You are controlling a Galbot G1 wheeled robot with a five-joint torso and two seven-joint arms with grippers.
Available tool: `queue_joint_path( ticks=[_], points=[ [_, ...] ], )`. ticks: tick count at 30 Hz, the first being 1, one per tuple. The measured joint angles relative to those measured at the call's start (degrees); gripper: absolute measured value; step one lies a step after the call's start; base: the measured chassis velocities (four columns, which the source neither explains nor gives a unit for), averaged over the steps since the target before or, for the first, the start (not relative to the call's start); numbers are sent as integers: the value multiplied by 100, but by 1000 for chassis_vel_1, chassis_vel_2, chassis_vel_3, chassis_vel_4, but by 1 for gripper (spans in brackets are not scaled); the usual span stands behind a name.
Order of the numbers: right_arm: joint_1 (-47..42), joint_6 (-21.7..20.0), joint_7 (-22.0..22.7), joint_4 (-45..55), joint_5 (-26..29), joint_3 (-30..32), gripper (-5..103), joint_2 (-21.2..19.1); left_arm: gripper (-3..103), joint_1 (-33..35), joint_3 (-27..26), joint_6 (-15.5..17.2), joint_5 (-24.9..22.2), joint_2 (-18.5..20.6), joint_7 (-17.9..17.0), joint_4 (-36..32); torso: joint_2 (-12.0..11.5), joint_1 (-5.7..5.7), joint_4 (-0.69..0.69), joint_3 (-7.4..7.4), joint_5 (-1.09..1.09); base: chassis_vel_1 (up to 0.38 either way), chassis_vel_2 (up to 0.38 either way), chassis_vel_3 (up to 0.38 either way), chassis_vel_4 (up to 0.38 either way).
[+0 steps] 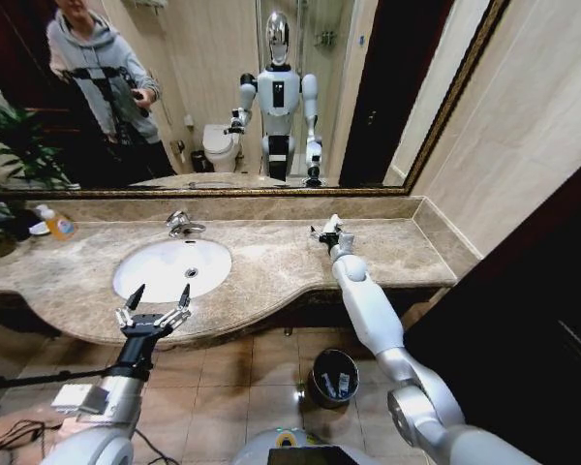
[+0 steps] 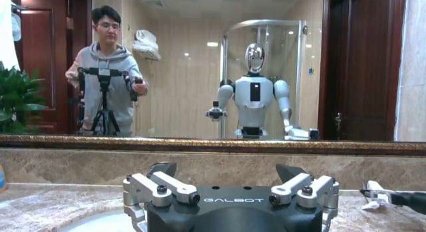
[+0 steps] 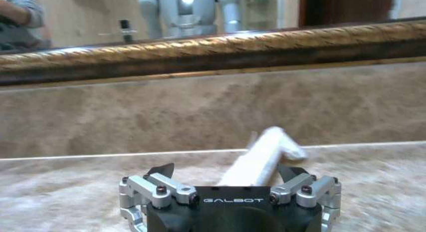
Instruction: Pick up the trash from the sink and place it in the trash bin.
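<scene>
Nearest the head camera, on the tiled floor below the counter edge, stands the small round black trash bin with a shiny rim (image 1: pixel 332 376); pale pieces lie inside it. Left of the bin, the left gripper (image 1: pixel 156 299) hangs at the front lip of the brown veined marble countertop (image 1: pixel 271 262), its two dark pointed fingers spread wide with nothing between them. Directly ahead of those jaws sits the white oval sink basin (image 1: pixel 165 266), smooth and glossy, with a chrome faucet (image 1: pixel 181 224) at its far rim. Well to the right of the basin, the right gripper (image 1: pixel 327 231) reaches across the counter toward the back wall. Its jaws are open around a white cylindrical toiletry tube (image 3: pixel 263 155), which projects forward from between the fingers and tilts upward. Beyond both grippers runs a marble backsplash, then a gold-framed mirror (image 3: pixel 220 45).
</scene>
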Motion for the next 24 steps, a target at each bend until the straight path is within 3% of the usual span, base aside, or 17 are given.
queue_joint_path(
  ticks=[6, 9, 11, 15, 20, 24],
  points=[
    [-146, 43, 55, -43, -70, 193, 99, -143, 100, 0, 0, 0, 0, 0, 0, 0, 0, 0, -4, 0, 0, 0, 0, 0, 0],
    [-209, 51, 24, -27, -4, 204, 88, -149, 100, 0, 0, 0, 0, 0, 0, 0, 0, 0, -1, 0, 1, 0, 0, 0, 0],
    [-221, 46, 16, -4, 37, 193, 88, -149, 100, 1, 0, 0, 0, 0, 0, 0, 0, 0, -1, 0, 0, 0, 0, 0, 0],
    [-233, 5, -33, 81, 127, 129, 72, -126, 100, 0, 0, 0, 0, 0, 0, 0, 0, 0, -1, 0, 0, 0, 0, 0, 0],
    [-223, -21, -52, 87, 146, 86, 64, -91, 100, 0, 0, 0, 0, 0, 0, 0, 0, 0, -1, 0, 0, 0, 0, 0, 0],
    [-213, -40, -62, 77, 168, 55, 48, -61, 100, 0, 0, 0, 0, 0, 0, 0, 0, 0, -1, 0, 0, 0, 0, 0, 0]
  ],
)
